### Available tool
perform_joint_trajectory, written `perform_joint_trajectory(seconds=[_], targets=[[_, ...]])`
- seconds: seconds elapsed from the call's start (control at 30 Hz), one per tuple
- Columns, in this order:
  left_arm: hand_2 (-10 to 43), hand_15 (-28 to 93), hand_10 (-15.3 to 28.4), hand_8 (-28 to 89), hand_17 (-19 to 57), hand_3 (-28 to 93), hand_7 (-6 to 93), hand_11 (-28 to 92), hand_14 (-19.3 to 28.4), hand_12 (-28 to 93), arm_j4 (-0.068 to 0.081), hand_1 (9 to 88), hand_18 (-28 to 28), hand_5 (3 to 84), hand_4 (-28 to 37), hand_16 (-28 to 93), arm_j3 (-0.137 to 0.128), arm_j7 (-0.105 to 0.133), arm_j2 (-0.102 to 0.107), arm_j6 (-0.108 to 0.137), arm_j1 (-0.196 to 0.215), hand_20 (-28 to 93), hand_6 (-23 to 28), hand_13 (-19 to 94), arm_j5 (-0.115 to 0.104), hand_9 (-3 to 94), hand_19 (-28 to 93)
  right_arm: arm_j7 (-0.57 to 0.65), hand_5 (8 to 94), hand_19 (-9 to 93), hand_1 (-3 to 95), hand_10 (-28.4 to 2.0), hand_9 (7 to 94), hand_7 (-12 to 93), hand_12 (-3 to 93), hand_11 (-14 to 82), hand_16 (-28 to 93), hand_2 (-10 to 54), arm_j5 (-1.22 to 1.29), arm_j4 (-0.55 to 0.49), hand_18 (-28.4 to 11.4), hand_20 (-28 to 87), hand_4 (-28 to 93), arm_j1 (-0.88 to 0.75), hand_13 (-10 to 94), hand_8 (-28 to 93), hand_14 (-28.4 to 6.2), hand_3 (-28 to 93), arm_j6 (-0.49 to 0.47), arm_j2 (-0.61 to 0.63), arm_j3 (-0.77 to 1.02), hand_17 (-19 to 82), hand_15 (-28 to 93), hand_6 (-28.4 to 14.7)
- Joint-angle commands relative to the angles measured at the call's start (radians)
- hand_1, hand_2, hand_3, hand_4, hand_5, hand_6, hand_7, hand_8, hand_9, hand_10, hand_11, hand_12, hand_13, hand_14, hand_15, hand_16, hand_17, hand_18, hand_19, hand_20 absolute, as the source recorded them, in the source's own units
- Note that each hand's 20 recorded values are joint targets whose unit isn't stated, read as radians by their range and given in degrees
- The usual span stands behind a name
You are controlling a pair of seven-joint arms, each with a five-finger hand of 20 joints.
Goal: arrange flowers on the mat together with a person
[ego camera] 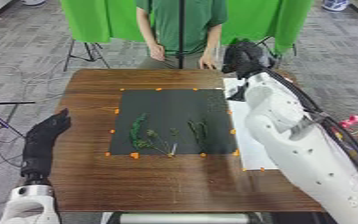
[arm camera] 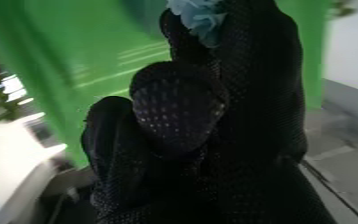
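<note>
Plainly, the right hand [ego camera: 246, 59] is up at the far right, over the far end of the white sheet [ego camera: 255, 150]; in the right wrist view its fingers are bent, grasping a light blue flower [arm camera: 204, 21] whose ruffled petals rise past the glove. The left hand [ego camera: 44, 134] is at the left side of the brown table [ego camera: 87, 185], pointing to the far side, its fingers loosely extended and released, with nothing in them. The dark mat [ego camera: 171, 105] lies on the table to the left of the white sheet, with small orange pieces [ego camera: 135, 155] dotted around its edges. On the mat's near half, a leafy green sprig [ego camera: 136, 129] lies lengthwise at the left; just to its right is a thinner, branching sprig [ego camera: 162, 146], its stems coming together towards the near edge. Further right, two slender dark green sprigs [ego camera: 198, 132] lie side by side, running from far to near. Well apart from these, pink blooms [ego camera: 350, 120] show to the right of the table, past the right arm [ego camera: 286, 142].
</note>
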Motion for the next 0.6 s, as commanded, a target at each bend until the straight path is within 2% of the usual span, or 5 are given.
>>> perform_joint_trajectory(seconds=[0.03, 0.1, 0.13, 0.23, 0.6], targets=[[25.7, 17, 13.2, -7, 4.2, 67, 14.2, 18, 17.5, 13, 0.051, 15.5, 12.1, 45.5, -28.1, 1, 0.018, 0.014, -0.012, 0.038, 0.017, 17, 4.9, 33, -0.073, 42.3, 12, -0.096, 78.1, 93, 94.2, -7.4, 91.8, 25, 43.7, 8.5, 33, -9.5, 0.004, 0.092, -9.7, 44, 43, 0.173, 94, 22, 0.1, -28, -0.090, -0.243, -0.216, 63, 50, 1.0], [29.5, 17, 13.3, -7, 4.4, 65, 14.4, 18, 17.6, 13, 0.055, 15.5, 12.1, 45.6, -28.2, 1, 0.024, 0.010, -0.008, 0.055, 0.018, 17, 4.9, 33, -0.079, 43.0, 12, -0.112, 78.0, 93, 94.2, -7.3, 91.8, 25, 43.7, 8.5, 33, -9.5, 0.000, 0.121, -9.8, 44, 43, 0.189, 94, 22, 0.2, -28, -0.119, -0.277, -0.261, 63, 50, 1.0], [30.7, 17, 13.3, -7, 4.5, 64, 14.6, 18, 17.6, 13, 0.055, 16.1, 12.1, 45.9, -28.2, 1, 0.023, 0.008, -0.009, 0.054, 0.019, 17, 4.8, 34, -0.082, 43.1, 12, -0.074, 78.0, 93, 94.2, -7.3, 91.8, 25, 43.7, 8.5, 33, -9.5, 0.085, 0.136, -9.8, 44, 42, 0.260, 94, 22, 0.2, -28, -0.072, -0.245, -0.368, 63, 50, 1.0], [32.6, 17, 13.4, -8, 4.6, 63, 14.9, 18, 17.7, 13, 0.056, 16.5, 12.2, 46.1, -28.2, 1, 0.034, 0.008, -0.001, 0.068, 0.013, 17, 4.9, 34, -0.080, 43.3, 12, -0.124, 78.0, 93, 94.2, -7.2, 91.8, 25, 43.7, 8.5, 33, -9.5, 0.048, 0.181, -9.8, 44, 42, 0.224, 94, 22, 0.2, -28, -0.147, -0.316, -0.356, 63, 50, 1.1], [32.8, 17, 13.4, -8, 4.7, 63, 15.2, 18, 17.5, 13, 0.061, 16.4, 12.1, 45.7, -28.3, 1, 0.064, -0.009, 0.022, 0.050, -0.037, 17, 4.7, 34, -0.055, 43.2, 12, -0.184, 77.6, 93, 94.1, -7.0, 91.8, 26, 43.8, 8.5, 34, -9.5, -0.019, 0.303, -9.7, 44, 42, 0.211, 94, 21, 0.2, -28, -0.253, -0.391, -0.438, 62, 50, 1.4]])
